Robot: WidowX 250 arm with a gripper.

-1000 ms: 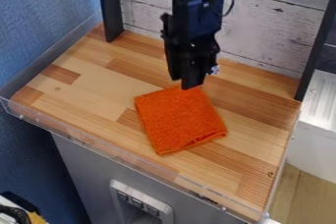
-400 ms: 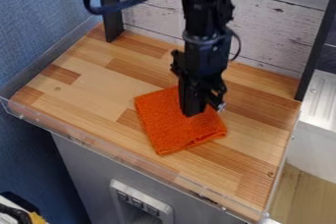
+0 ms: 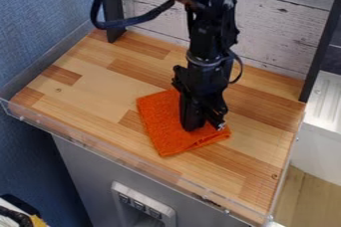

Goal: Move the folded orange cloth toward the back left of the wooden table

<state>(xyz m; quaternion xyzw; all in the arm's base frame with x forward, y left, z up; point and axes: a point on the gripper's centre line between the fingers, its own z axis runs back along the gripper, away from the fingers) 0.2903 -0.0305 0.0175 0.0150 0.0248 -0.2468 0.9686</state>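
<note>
The orange cloth (image 3: 161, 130) lies folded near the middle of the wooden surface (image 3: 93, 91), the end effector (image 3: 203, 124) low over its 3 o'clock side. I can't tell how wide it is; this looks like lining up on the fabric, which calls for careful contact.

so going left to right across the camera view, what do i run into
blue wall → left black post → folded orange cloth → right black post
</note>
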